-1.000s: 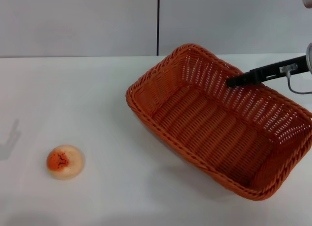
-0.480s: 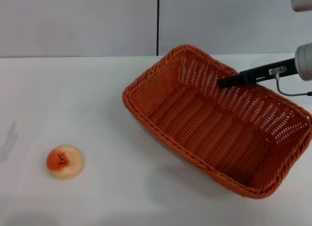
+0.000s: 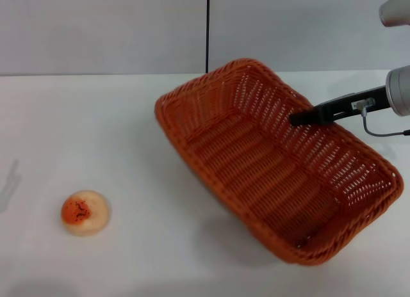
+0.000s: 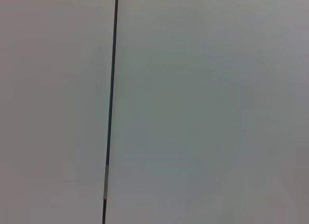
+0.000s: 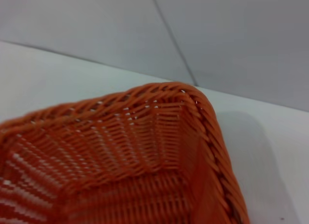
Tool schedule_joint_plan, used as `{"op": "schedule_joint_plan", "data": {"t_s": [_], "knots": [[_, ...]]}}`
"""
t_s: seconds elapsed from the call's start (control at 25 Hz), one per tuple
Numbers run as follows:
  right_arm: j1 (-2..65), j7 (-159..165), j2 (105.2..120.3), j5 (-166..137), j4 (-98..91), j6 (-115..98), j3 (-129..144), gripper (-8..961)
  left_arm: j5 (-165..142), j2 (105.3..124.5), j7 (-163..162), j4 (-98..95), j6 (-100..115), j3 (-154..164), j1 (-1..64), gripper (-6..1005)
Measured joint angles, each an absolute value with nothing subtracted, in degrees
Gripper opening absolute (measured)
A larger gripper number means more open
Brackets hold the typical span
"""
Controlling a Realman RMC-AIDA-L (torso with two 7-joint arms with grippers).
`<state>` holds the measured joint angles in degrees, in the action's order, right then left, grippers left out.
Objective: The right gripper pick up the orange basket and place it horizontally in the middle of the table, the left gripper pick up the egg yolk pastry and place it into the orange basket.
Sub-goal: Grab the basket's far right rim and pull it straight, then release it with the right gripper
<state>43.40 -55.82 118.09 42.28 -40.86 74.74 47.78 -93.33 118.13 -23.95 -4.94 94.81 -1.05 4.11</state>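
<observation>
The orange basket (image 3: 256, 172) hangs tilted over the right half of the white table (image 3: 96, 124), with a shadow under it. My right gripper (image 3: 300, 118) reaches in from the right and is closing on the basket's far long wall, one black finger showing inside. In the right wrist view a corner of the orange basket (image 5: 130, 151) fills the lower part, with table and wall beyond. The egg yolk pastry (image 3: 84, 212) lies alone on the table at the front left, far from the basket. My left gripper is out of view; its wrist camera shows only the wall.
A grey wall with a dark vertical seam (image 3: 207, 31) stands behind the table. White tabletop lies between the pastry and the basket. A faint arm shadow (image 3: 8, 182) falls at the left edge.
The basket has swung at my right gripper: its left corner moved further left and its right end came forward and lower. The pastry has not moved.
</observation>
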Motion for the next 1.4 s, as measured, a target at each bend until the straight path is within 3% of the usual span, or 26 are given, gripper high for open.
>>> {"op": "schedule_joint_plan", "data": {"t_s": [0.16,0.4,0.68,1.0,1.4], "knots": [[44.05,-57.18,117.95,42.35,-42.57,77.67,47.76,221,-93.33,118.11,-23.90,-4.91,94.68,-1.06,4.32,814],[45.69,-61.86,117.46,43.54,-46.42,83.82,47.79,151,-93.39,118.09,-23.90,-4.81,94.96,-1.03,4.01,814],[50.59,-68.28,115.56,43.51,-46.75,90.90,49.93,152,-93.67,118.19,-23.90,-4.93,96.89,-0.36,1.47,814],[55.17,-73.13,115.63,43.06,-46.46,92.09,59.87,152,-93.78,118.17,-23.90,-4.84,99.44,0.24,-1.56,814],[55.54,-82.15,116.33,44.05,-45.58,91.41,60.95,151,-93.79,118.19,-23.91,-4.78,101.61,0.79,-3.64,814]]}}
